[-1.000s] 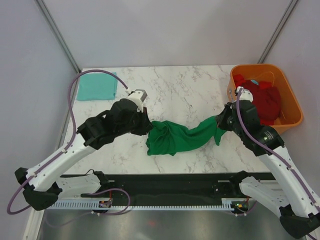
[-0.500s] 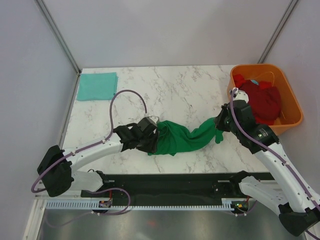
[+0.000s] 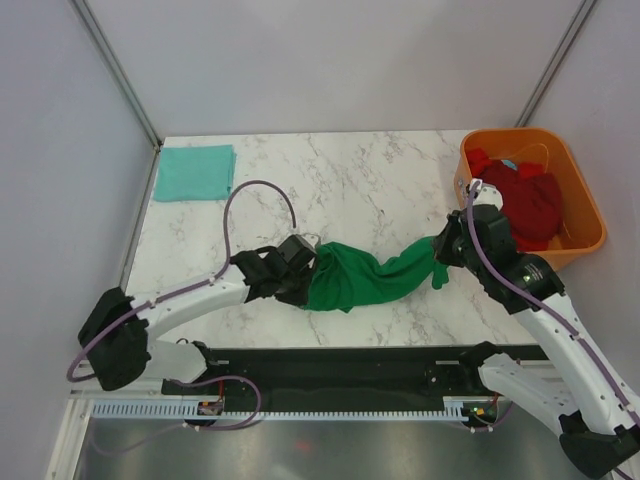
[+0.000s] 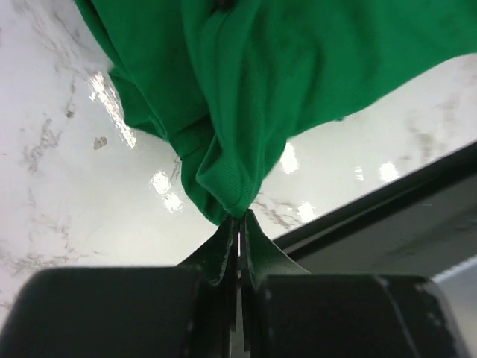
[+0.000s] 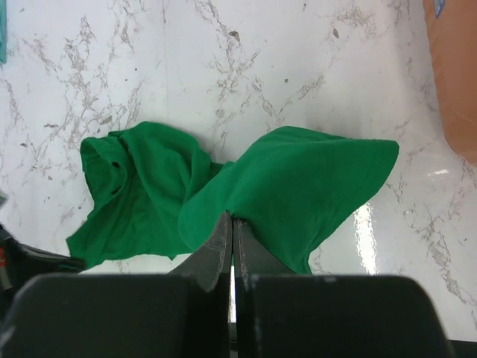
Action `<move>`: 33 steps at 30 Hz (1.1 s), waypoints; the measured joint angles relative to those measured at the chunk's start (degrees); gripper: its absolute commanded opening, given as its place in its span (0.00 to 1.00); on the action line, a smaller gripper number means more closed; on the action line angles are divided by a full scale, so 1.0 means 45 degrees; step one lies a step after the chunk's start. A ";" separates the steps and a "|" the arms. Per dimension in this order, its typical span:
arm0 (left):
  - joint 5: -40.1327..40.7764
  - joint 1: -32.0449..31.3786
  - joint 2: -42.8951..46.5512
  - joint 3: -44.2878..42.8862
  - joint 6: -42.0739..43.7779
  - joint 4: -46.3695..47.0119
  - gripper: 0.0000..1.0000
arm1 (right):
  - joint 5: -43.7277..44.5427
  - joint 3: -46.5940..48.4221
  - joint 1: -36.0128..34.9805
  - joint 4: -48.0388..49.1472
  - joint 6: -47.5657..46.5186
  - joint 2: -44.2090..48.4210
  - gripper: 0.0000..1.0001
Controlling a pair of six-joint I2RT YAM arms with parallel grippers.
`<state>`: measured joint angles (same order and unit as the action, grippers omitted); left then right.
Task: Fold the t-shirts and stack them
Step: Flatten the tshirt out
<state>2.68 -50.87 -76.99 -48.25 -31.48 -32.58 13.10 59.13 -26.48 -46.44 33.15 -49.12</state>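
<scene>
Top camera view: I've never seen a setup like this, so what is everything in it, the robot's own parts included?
Table: one, white marble pattern, under everything.
Green t-shirt: one, dark green, bunched and stretched across the table's near middle.
Teal t-shirt: one, pale teal, folded flat at the far left corner.
Orange tub: one, orange, far right edge.
Dark red t-shirts: a heap, number unclear, inside the tub.
Left end effector: black, shut on the green t-shirt's left end.
Right end effector: black, shut on its right end.
</scene>
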 measured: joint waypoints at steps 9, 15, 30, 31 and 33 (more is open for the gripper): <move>0.1783 -0.0024 0.4065 -0.6023 -0.0529 -0.3599 0.02 | 0.0185 0.1345 0.0000 -0.0520 0.0053 0.0991 0.00; 0.2025 0.0792 0.3657 -0.7140 -0.0520 -0.4308 0.02 | 0.0981 0.1885 0.0000 -0.0141 -0.0117 0.0185 0.00; -0.1666 0.7611 -0.6368 -1.1079 0.2069 -0.3036 0.48 | 0.1710 0.2633 0.0559 0.4065 -0.1292 -0.9520 0.39; -0.1715 0.7626 -0.6343 -1.0924 0.2093 -0.3075 0.48 | 0.1651 0.2909 0.0646 0.3983 -0.1307 -0.9923 0.42; -0.1719 0.7533 -0.5654 -1.0049 0.2093 -0.2778 0.48 | 0.1617 0.3279 0.0758 0.3881 -0.1394 -1.0171 0.45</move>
<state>-5.06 -16.97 -102.43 -93.47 -22.06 -45.08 20.38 73.89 -23.07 -28.97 26.87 -94.89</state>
